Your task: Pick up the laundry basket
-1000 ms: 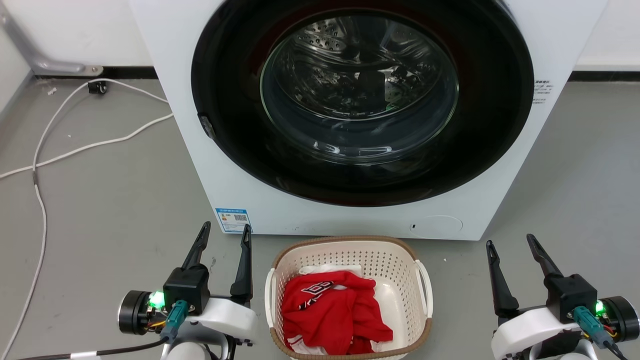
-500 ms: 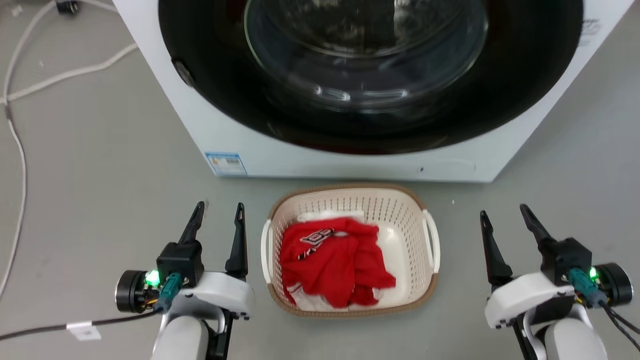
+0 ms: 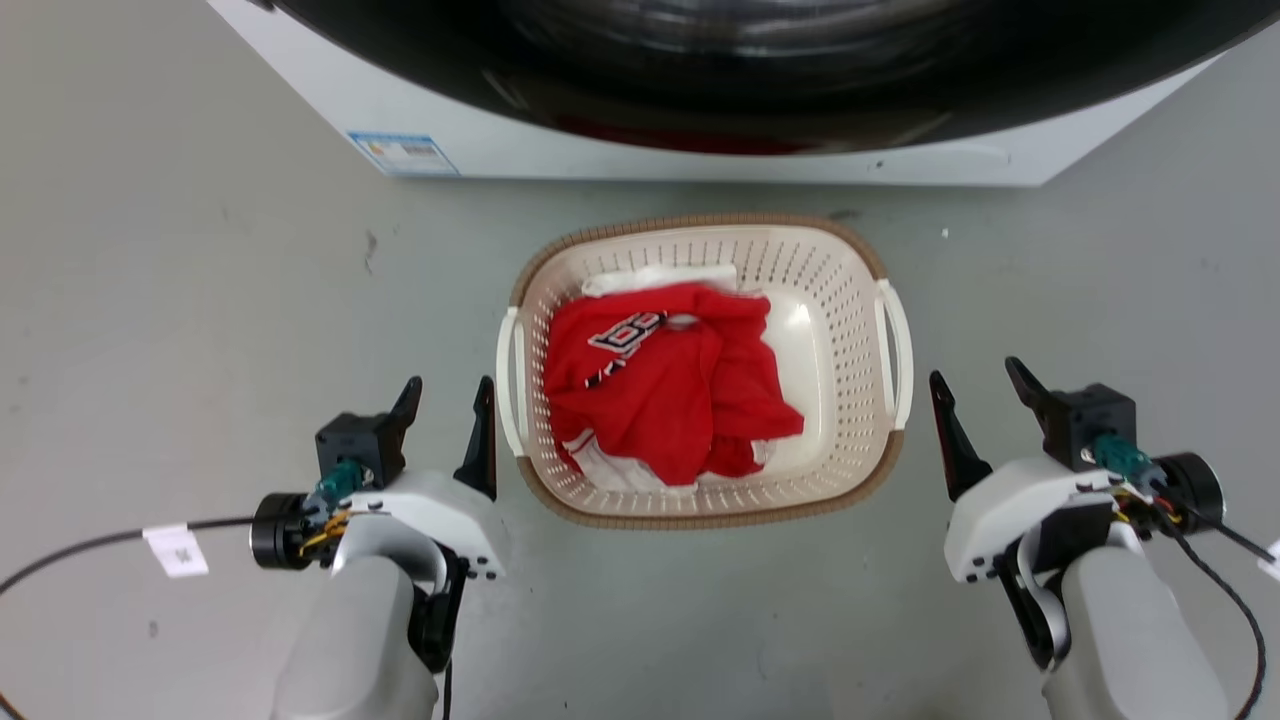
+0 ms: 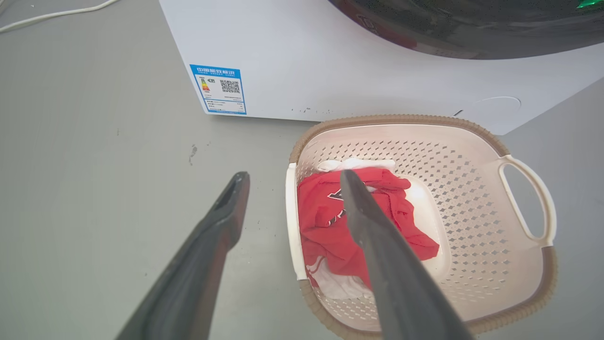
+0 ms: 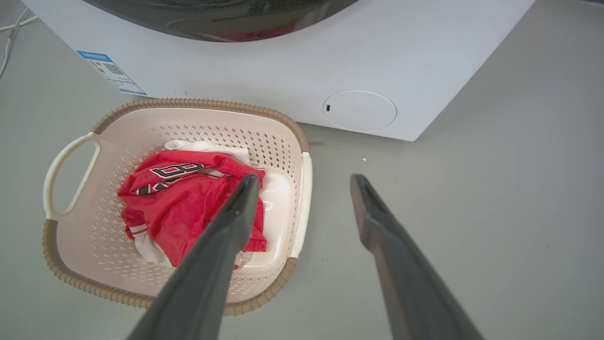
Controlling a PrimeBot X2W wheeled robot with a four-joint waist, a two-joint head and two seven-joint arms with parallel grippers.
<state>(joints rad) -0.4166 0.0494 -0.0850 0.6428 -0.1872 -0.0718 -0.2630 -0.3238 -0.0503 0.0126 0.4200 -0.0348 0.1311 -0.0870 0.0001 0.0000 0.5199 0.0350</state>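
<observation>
The laundry basket (image 3: 845, 300), cream perforated plastic with a brown rim and white loop handles, stands on the grey floor in front of the washer, holding a red garment (image 3: 665, 385) over white cloth. My left gripper (image 3: 450, 385) is open just left of the basket's left handle (image 3: 507, 380), apart from it. My right gripper (image 3: 975, 380) is open just right of the right handle (image 3: 895, 350). In the left wrist view the basket (image 4: 472, 189) lies beyond my open left gripper (image 4: 292, 177), one finger seen over the red garment. In the right wrist view the basket (image 5: 94, 236) sits left of my open right gripper (image 5: 304, 177).
The white washer (image 3: 700, 160) with its dark round door stands directly behind the basket; its base carries a blue label (image 3: 402, 152). A black cable with a white tag (image 3: 175, 550) trails off my left arm. Grey floor spreads to both sides.
The head camera has tilted downward, so the washer has slid up out of the picture and the basket sits higher. Both grippers now stand beside the basket's handles, still open.
</observation>
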